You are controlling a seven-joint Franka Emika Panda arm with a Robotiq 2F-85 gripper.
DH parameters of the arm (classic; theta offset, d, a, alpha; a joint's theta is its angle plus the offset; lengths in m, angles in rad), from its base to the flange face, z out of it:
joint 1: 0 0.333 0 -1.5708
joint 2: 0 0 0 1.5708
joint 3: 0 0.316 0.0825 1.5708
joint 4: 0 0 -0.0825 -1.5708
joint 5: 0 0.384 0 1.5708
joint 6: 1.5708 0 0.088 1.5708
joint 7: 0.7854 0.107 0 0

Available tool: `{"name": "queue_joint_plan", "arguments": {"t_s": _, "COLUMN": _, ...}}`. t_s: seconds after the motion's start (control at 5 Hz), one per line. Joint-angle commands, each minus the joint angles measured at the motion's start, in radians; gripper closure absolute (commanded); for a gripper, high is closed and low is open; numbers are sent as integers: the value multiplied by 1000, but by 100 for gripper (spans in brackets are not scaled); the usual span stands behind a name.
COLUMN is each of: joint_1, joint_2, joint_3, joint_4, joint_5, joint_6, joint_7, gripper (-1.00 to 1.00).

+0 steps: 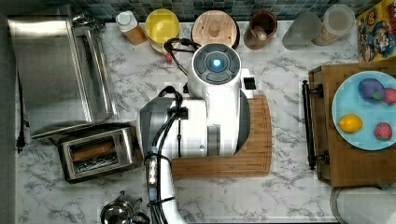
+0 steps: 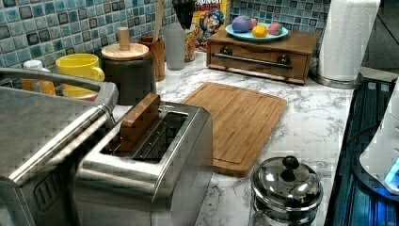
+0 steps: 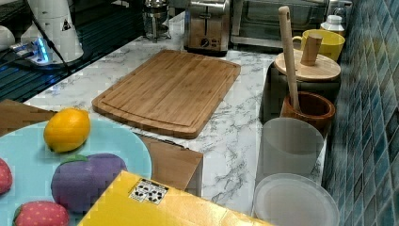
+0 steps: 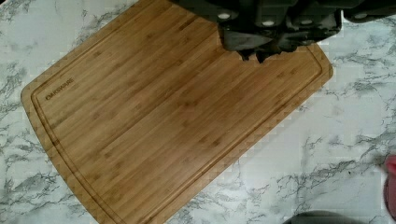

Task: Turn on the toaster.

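The small steel toaster point(image 1: 100, 151) stands on the marble counter at the top view's left, just left of the wooden cutting board point(image 1: 257, 154). A brown slice of bread point(image 1: 92, 150) sits in one slot, and it pokes up above the toaster point(image 2: 150, 165) in the left view. The toaster's point(image 3: 207, 26) end face with its controls shows in the right view. My gripper point(image 4: 256, 55) hangs above the cutting board point(image 4: 163, 126), shut with nothing in it, away from the toaster. In the top view my white arm point(image 1: 215, 107) covers the board's left part.
A large steel toaster oven point(image 1: 51, 70) stands right behind the toaster. A lidded steel pot point(image 2: 287, 181) sits near the counter's front edge. A yellow mug point(image 1: 162, 25), a wooden-lidded canister point(image 1: 215, 28) and cups line the tiled wall. A plate of fruit point(image 1: 362, 135) rests on a wooden box with a handled front.
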Motion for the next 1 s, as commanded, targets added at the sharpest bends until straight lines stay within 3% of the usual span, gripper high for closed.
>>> {"name": "queue_joint_plan", "arguments": {"t_s": 0.2, "joint_1": 20, "joint_2": -42, "joint_3": 23, "joint_4": -82, "joint_5": 27, "joint_6": 65, "joint_7": -145, "gripper": 100}}
{"name": "queue_joint_plan", "arguments": {"t_s": 0.4, "joint_1": 48, "joint_2": -84, "joint_3": 55, "joint_4": -175, "joint_5": 19, "joint_6": 151, "joint_7": -275, "gripper": 100}}
{"name": "queue_joint_plan", "arguments": {"t_s": 1.0, "joint_1": 48, "joint_2": -149, "joint_3": 140, "joint_4": -339, "joint_5": 186, "joint_6": 311, "joint_7": -622, "gripper": 100}}
